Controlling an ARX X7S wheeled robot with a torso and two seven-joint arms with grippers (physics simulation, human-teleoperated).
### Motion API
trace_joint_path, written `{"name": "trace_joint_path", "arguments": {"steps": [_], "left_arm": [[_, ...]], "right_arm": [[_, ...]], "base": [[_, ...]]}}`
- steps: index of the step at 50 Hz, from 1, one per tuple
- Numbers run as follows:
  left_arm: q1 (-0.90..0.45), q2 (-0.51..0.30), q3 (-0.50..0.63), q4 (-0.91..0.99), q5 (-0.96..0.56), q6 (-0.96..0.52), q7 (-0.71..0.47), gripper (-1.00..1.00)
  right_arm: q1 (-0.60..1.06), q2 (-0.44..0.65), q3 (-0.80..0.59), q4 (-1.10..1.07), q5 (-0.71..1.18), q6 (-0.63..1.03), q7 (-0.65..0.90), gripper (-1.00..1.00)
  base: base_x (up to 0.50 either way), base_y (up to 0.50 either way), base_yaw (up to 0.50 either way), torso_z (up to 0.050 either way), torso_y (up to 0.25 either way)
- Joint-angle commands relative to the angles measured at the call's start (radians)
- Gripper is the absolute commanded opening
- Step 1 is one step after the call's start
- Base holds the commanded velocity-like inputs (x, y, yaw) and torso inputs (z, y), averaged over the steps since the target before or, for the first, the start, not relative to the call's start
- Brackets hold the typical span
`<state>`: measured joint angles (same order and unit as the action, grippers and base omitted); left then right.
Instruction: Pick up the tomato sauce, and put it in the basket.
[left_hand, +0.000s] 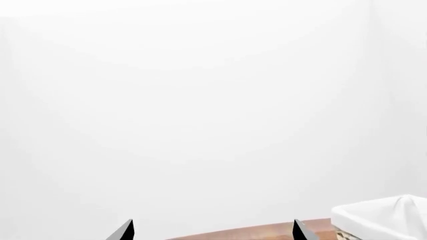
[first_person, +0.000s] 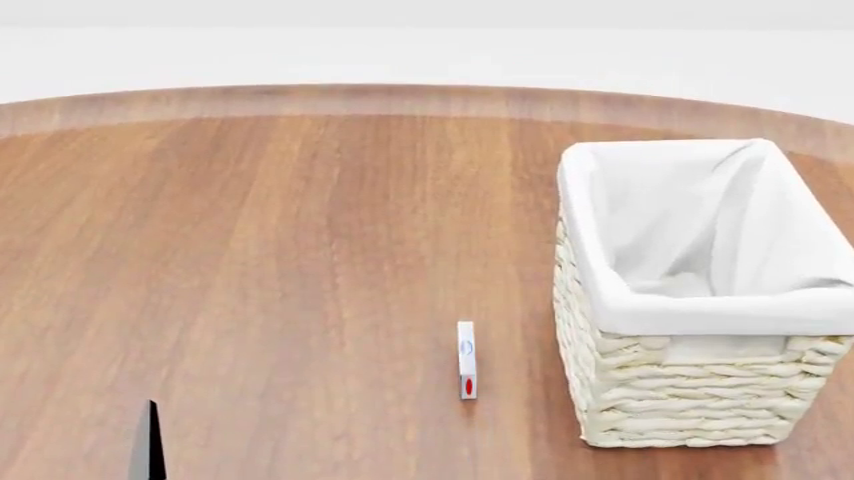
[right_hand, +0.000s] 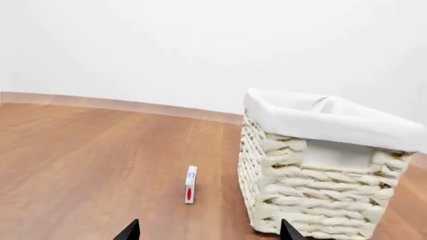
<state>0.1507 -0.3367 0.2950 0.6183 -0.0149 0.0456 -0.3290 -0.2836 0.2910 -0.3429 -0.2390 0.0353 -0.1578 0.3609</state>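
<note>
The tomato sauce can shows in no view. The cream wicker basket (first_person: 667, 395) with white cloth lining stands upright at the right of the wooden table; it also shows in the right wrist view (right_hand: 307, 200) and at the edge of the left wrist view (left_hand: 380, 220). Nothing shows inside it but the cloth. My left gripper (left_hand: 212, 231) is open and empty, pointing at the white wall over the table's far edge; one dark fingertip (first_person: 150, 445) shows low left in the head view. My right gripper (right_hand: 210, 232) is open and empty, at the table's near side, short of the basket.
A small thin white box with a red mark (first_person: 466, 360) stands on its edge on the round wooden table (first_person: 267, 250), a little left of the basket; it also shows in the right wrist view (right_hand: 191, 185). A white wall lies behind the table.
</note>
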Motion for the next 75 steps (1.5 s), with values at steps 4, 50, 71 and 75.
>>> {"name": "trace_joint_path", "arguments": {"steps": [4,50,71,75], "left_arm": [[-0.004,-0.004,0.010,-0.008,-0.002,0.006,-0.003,1.00],[-0.010,-0.015,0.029,-0.015,-0.001,0.004,-0.018,1.00],[-0.013,-0.019,0.040,-0.021,0.002,0.002,-0.026,1.00],[-0.016,-0.020,0.041,-0.017,0.000,-0.001,-0.025,1.00]], "right_arm": [[-0.039,-0.001,0.021,0.057,0.026,-0.014,0.032,1.00],[-0.037,-0.022,0.009,0.245,0.124,-0.045,0.014,1.00],[-0.028,-0.027,0.004,0.303,0.140,-0.059,0.013,1.00],[-0.018,-0.035,0.005,0.352,0.147,-0.074,0.009,1.00]], "base": [[0.00,0.00,0.00,0.000,0.000],[0.00,0.00,0.00,0.000,0.000],[0.00,0.00,0.00,0.000,0.000],[0.00,0.00,0.00,0.000,0.000]]}}
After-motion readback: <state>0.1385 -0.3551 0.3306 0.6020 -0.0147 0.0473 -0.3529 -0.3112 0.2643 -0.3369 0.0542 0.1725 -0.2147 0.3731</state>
